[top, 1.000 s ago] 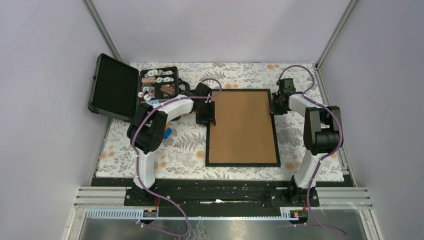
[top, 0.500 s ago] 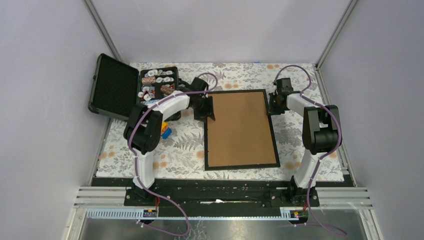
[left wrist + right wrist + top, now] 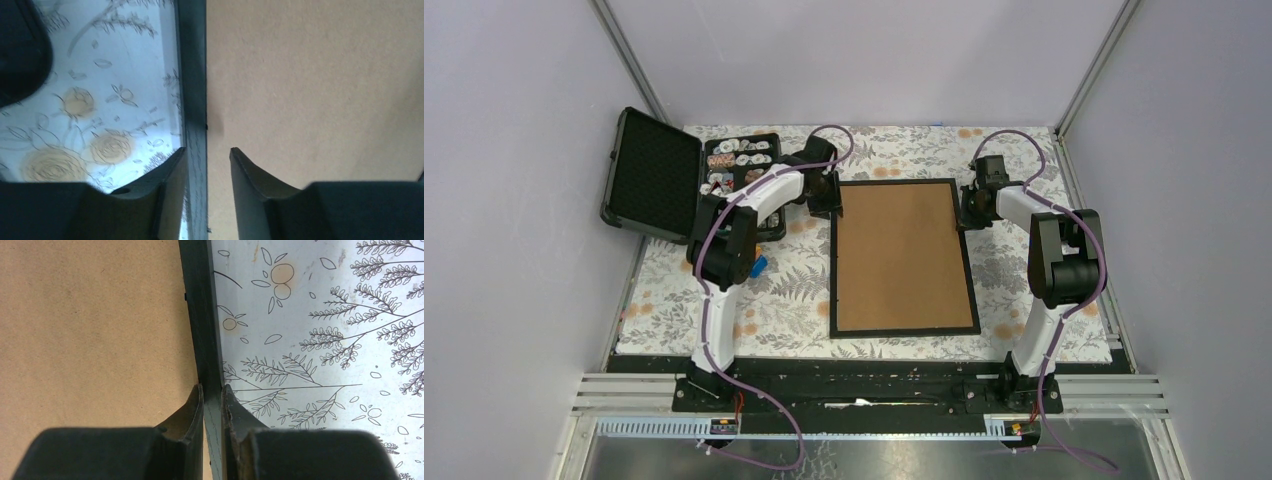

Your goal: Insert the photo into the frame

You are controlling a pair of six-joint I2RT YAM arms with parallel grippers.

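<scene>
- The middle is taken up by the frame (image 3: pixel 904 258), lying flat.
- The far-left corner is blocked by the open black case (image 3: pixel 656 172).
- Free passage is offered over the cloth (image 3: pixel 789 300) at the frame's near-left.

Plain lilac walls (image 3: pixel 854 60) and metal corner posts (image 3: pixel 629 60) surround a pale floral-print cloth (image 3: pixel 794 290).
</scene>
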